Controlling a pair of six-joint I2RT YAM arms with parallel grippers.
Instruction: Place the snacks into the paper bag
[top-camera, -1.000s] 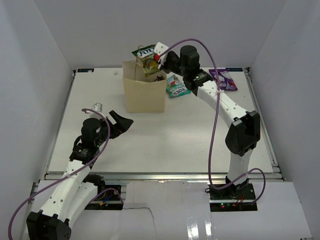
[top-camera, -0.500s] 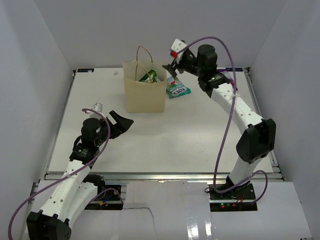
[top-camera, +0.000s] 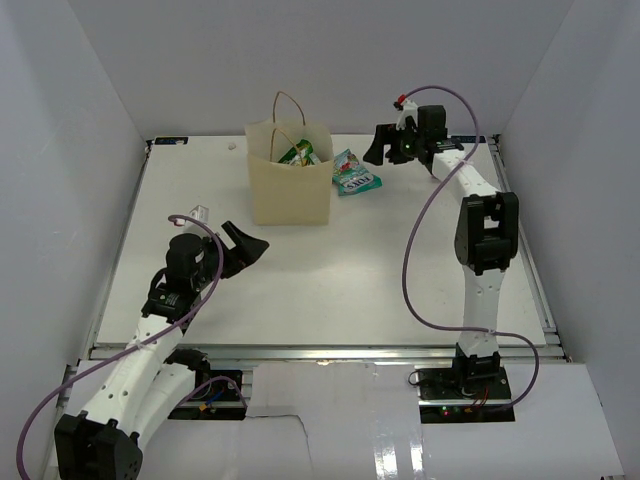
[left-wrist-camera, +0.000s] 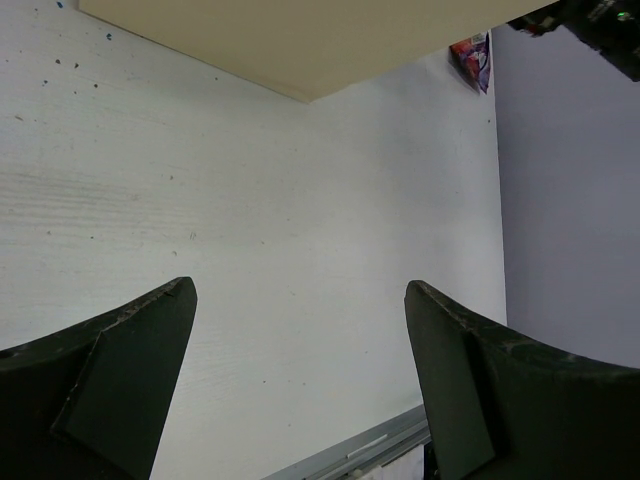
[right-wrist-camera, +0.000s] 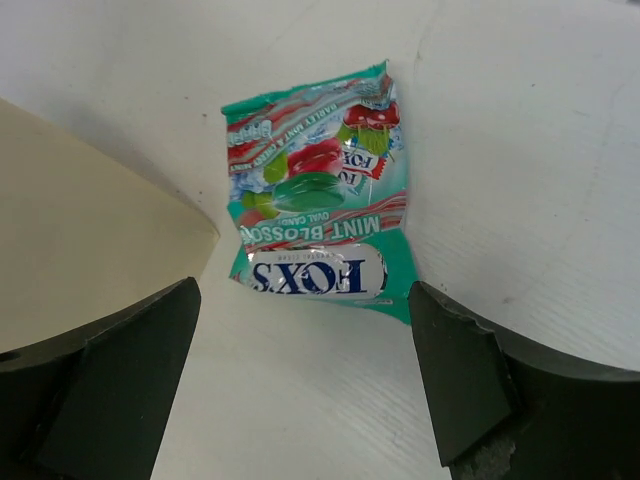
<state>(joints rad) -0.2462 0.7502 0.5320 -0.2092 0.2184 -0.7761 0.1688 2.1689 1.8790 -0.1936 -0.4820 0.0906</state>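
The teal-green shiny pouch (right-wrist-camera: 320, 230) has words on it that can be read: "FOX'S" in blue on a white patch, and "MINT BLOSSOM" above it. In the right wrist view the words are upside down. There is one tall tan paper bag with two thin brown loop handles (top-camera: 290, 190) standing near the back of the white table (top-camera: 350, 270). One green-yellow packet (top-camera: 297, 153) pokes out of its open top, and its writing is too small to read. The teal-green pouch is the one snack lying flat on the table just beside the bag's right side. One purple-white packet (left-wrist-camera: 472, 60) lies far off by the table's edge, near the wall. There are two arms. The right gripper (top-camera: 383, 150) hangs a short way up, over the pouch and close to the back wall, and its black fingers (right-wrist-camera: 110, 390) are spread wide with nothing between them. The left gripper (top-camera: 243, 243) is raised over the near left part of the table, and its fingers (left-wrist-camera: 110, 380) are spread wide too, holding nothing. A big bare stretch of table lies between the left gripper and the bag. White walls (top-camera: 60, 120) close in the left, back and right sides.
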